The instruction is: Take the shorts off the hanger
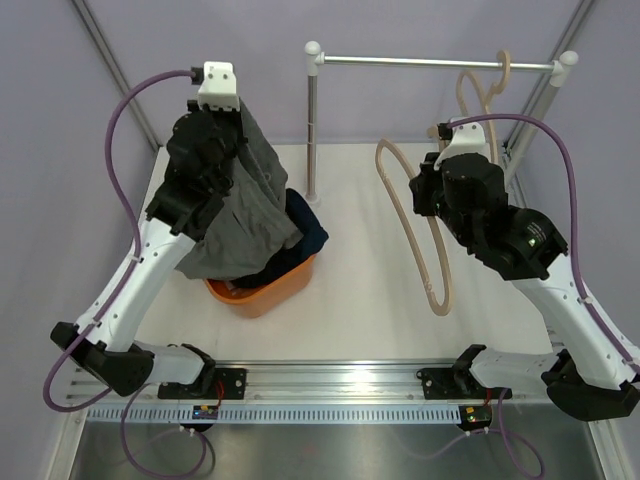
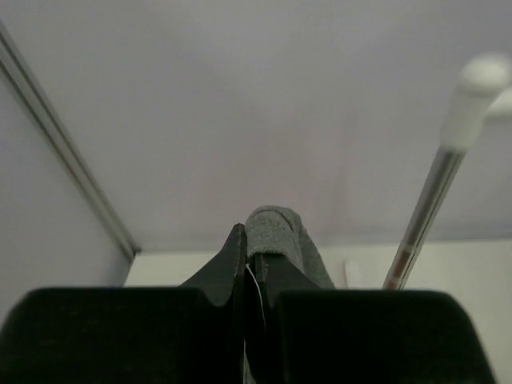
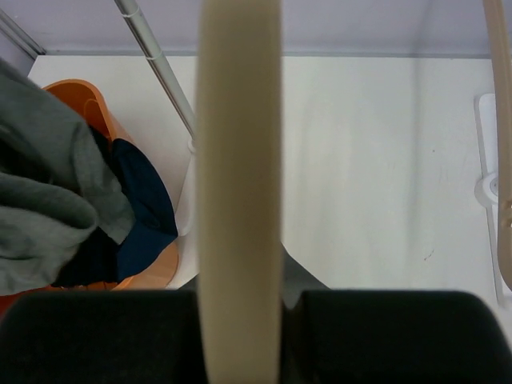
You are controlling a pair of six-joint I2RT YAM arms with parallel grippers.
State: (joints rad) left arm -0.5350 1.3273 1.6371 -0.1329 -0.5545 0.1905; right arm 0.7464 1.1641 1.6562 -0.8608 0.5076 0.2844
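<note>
The grey shorts (image 1: 245, 205) hang limp from my raised left gripper (image 1: 233, 112), their lower end draped over the orange tub (image 1: 268, 290). In the left wrist view the left gripper (image 2: 250, 240) is shut on a fold of the grey shorts (image 2: 274, 228). The navy shorts (image 1: 310, 228) lie in the tub behind the grey ones. My right gripper (image 1: 420, 192) is shut on a beige hanger (image 1: 412, 225), bare and held off the rail above the table. In the right wrist view the hanger (image 3: 240, 160) runs straight up through the right gripper (image 3: 240, 276), with the grey shorts (image 3: 48, 200) and navy shorts (image 3: 140, 208) at left.
A metal rail (image 1: 430, 62) spans the back on an upright pole (image 1: 312, 120). A second beige hanger (image 1: 482, 85) hangs from the rail near its right end. The tub stands left of the pole's base. A metal strip runs along the near table edge.
</note>
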